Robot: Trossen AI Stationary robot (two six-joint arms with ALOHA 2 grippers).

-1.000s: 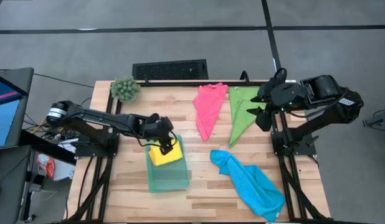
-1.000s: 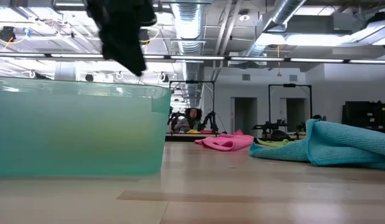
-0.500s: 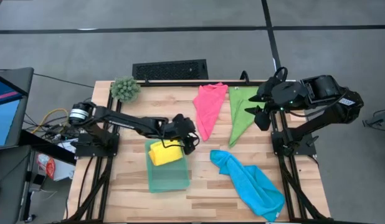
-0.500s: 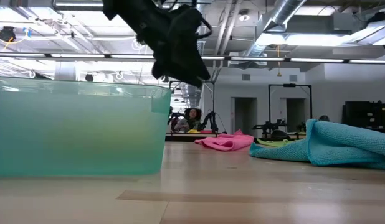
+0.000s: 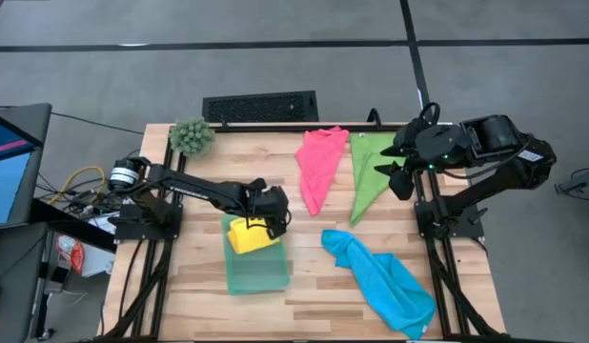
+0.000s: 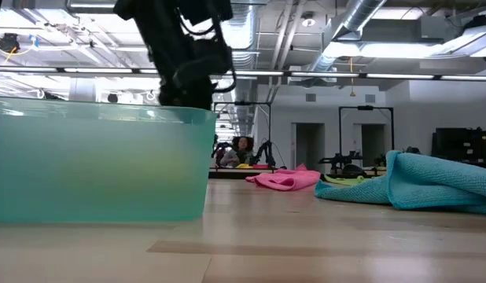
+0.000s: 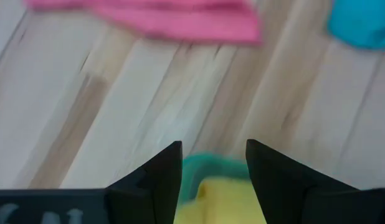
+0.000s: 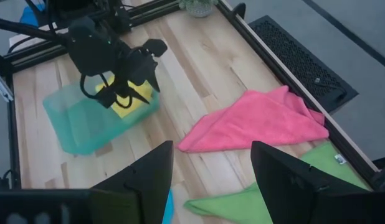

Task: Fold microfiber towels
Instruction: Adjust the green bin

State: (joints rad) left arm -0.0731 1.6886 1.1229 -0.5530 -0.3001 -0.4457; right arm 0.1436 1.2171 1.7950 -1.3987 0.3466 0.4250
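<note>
Over the teal tray point(image 5: 256, 272), the left end effector point(image 5: 267, 222) hangs open and empty above the folded yellow towel point(image 5: 249, 235) lying inside. Pink towel point(image 5: 320, 164), green towel point(image 5: 371, 171) and blue towel point(image 5: 385, 281) lie unfolded on the counter point(image 5: 194, 276); reaching down to the tray likely comes next. The right end effector point(image 5: 401, 173) waits open, holding nothing, at the counter's edge.
</note>
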